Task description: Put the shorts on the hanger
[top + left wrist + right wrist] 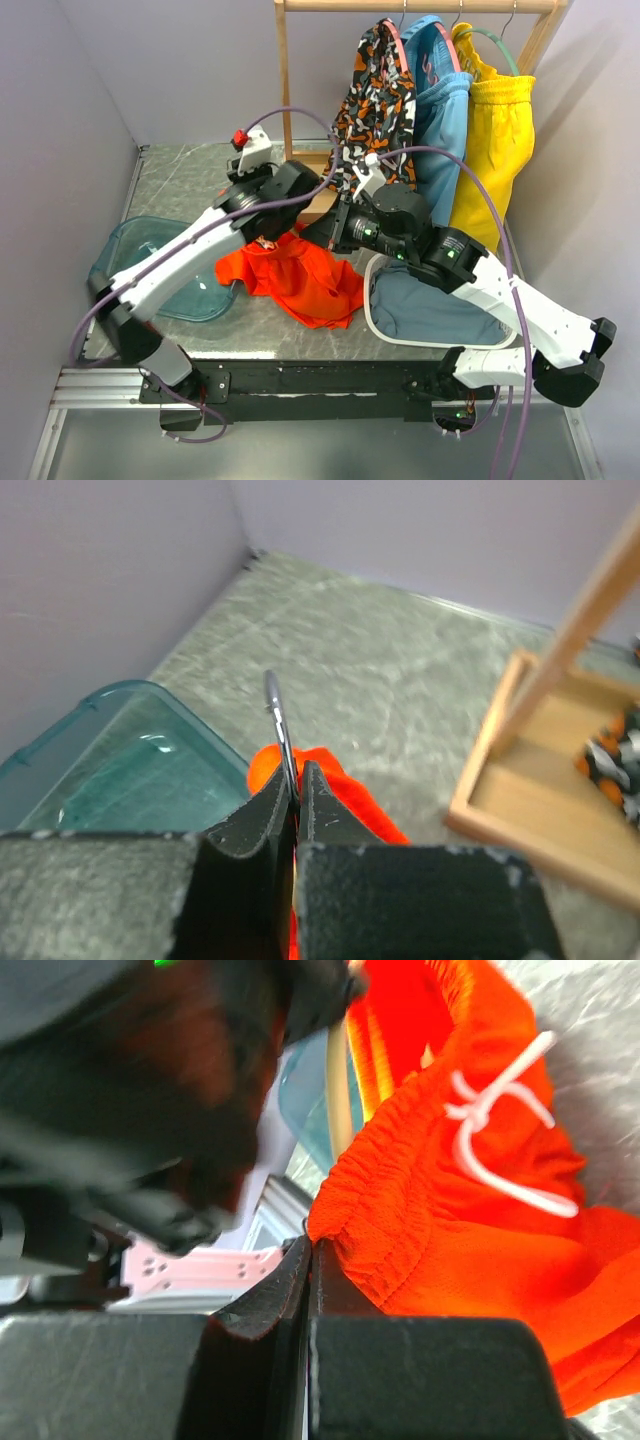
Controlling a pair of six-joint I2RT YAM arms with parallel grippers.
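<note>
1. My left end effector [296,778] is pinched shut on the thin metal hook [277,720] of the hanger [338,1090], just right of the teal bin [150,265].
2. My right end effector [308,1260] has its fingers pressed together on the gathered waistband edge of the shorts [305,280], farther right of the bin.
3. The shorts hang crumpled over the tabletop [180,180], just beside the bin's right side.
4. The hanger's tan rim sits just beside the waistband, on the side nearer the bin.
5. A white drawstring [500,1110] lies tied on the shorts, on the side away from the bin.
</note>
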